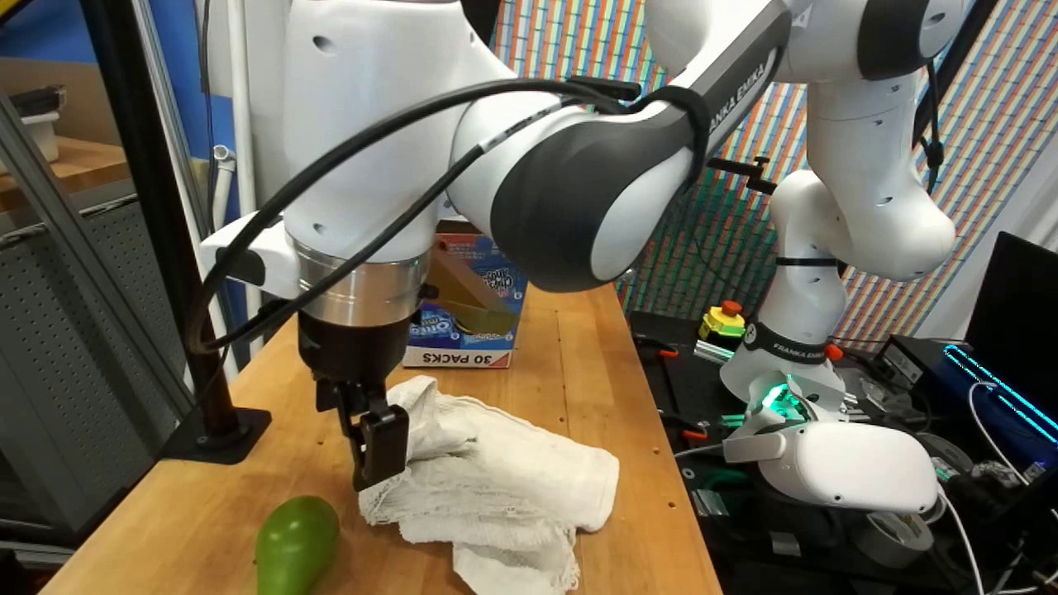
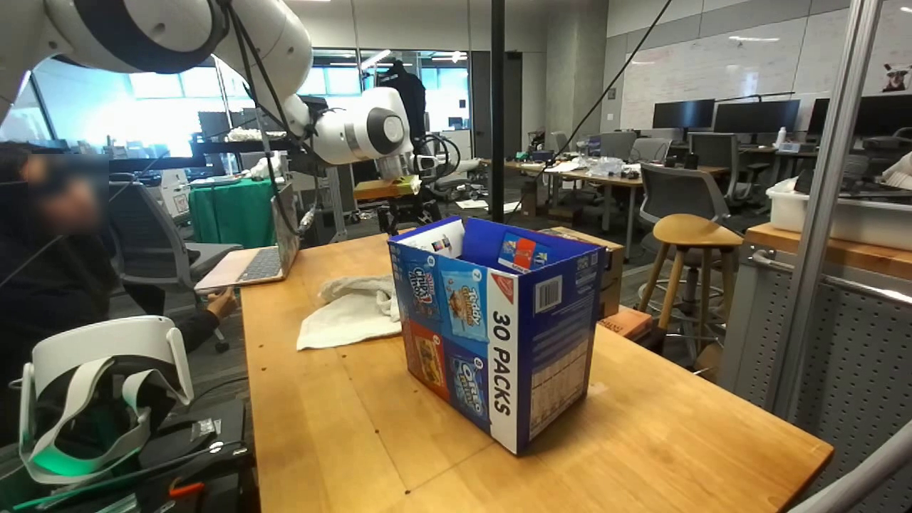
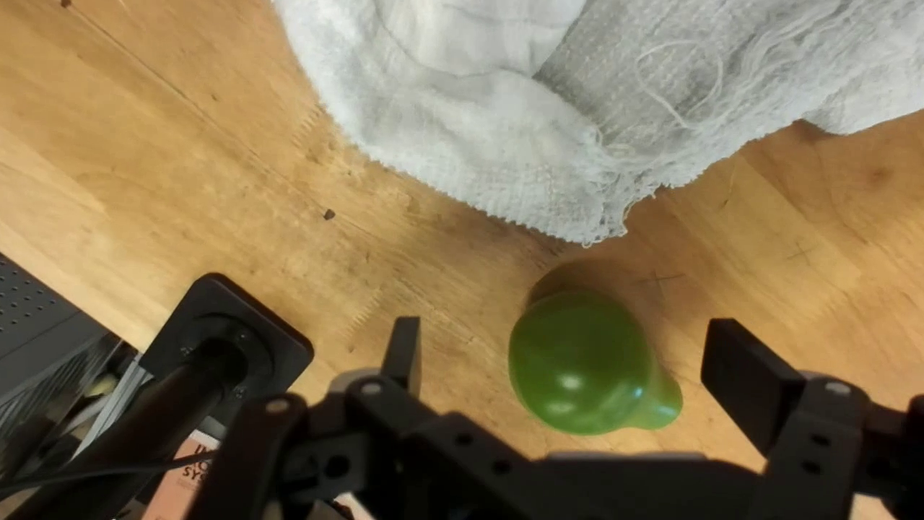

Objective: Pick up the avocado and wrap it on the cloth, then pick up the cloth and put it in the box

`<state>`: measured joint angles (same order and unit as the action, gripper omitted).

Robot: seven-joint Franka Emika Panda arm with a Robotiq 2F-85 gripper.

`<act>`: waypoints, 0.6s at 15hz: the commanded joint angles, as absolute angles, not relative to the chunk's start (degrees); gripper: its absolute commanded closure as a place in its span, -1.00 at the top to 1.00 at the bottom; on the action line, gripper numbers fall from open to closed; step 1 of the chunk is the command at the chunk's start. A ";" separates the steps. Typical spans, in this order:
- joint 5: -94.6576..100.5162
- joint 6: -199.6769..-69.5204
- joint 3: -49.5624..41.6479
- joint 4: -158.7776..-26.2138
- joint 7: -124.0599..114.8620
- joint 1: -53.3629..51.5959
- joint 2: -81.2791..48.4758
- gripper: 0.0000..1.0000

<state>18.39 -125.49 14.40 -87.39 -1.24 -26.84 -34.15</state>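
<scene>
I see claw (image 3: pixel 567 354) abv tbl (image 2: pixel 320 427), fingers (image 3: pixel 751 383) well apart; green avo (image 3: pixel 585 361) nr white cloth (image 3: pixel 491 130); open-topped box (image 2: pixel 500 335) upright.

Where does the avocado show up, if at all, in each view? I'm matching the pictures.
In an exterior view: the avocado is at the bottom edge, left of the cloth.
In an exterior view: avocado not visible; the cloth shows left of the box.
Wrist view: the avocado is right of centre, below the cloth.
Shared landmark: the cloth, in all three views.
</scene>
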 commanded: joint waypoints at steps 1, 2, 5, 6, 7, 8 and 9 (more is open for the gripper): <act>15.93 -124.91 14.47 -79.84 2.92 -26.85 -39.93 1.00; 15.60 -124.65 14.53 -78.47 3.77 -27.07 -41.17 1.00; 14.52 -123.52 14.89 -74.68 6.52 -27.58 -44.01 1.00; 14.31 -123.39 14.97 -73.63 7.56 -27.62 -45.17 1.00; 14.07 -123.17 15.14 -72.69 8.41 -27.81 -45.90 1.00; 13.69 -122.84 15.26 -71.75 9.26 -27.95 -46.70 1.00; 13.61 -122.48 15.18 -70.85 10.10 -28.12 -47.55 1.00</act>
